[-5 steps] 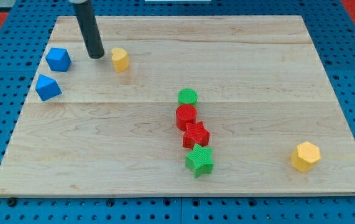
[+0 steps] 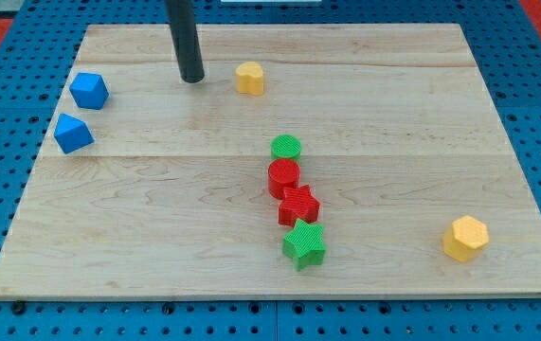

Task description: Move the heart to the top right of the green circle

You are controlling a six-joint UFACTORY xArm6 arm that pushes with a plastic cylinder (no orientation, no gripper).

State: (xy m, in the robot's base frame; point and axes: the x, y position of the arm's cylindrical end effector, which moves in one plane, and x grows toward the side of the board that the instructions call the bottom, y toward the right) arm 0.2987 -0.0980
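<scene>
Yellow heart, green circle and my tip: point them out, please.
yellow heart [image 2: 249, 78], camera view, top face.
green circle [image 2: 286, 146], camera view, top face.
my tip [image 2: 192, 80], camera view, rod's very end.

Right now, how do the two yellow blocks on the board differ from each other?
The yellow heart sits near the view's top, just right of my tip, with a gap between them; the yellow hexagon sits alone near the view's bottom right corner. The heart looks smaller and rounded; the hexagon looks larger with flat facets. The heart is up-left of the green circle; the hexagon is far to its lower right. Both are yellow and rest on the wooden board.
</scene>
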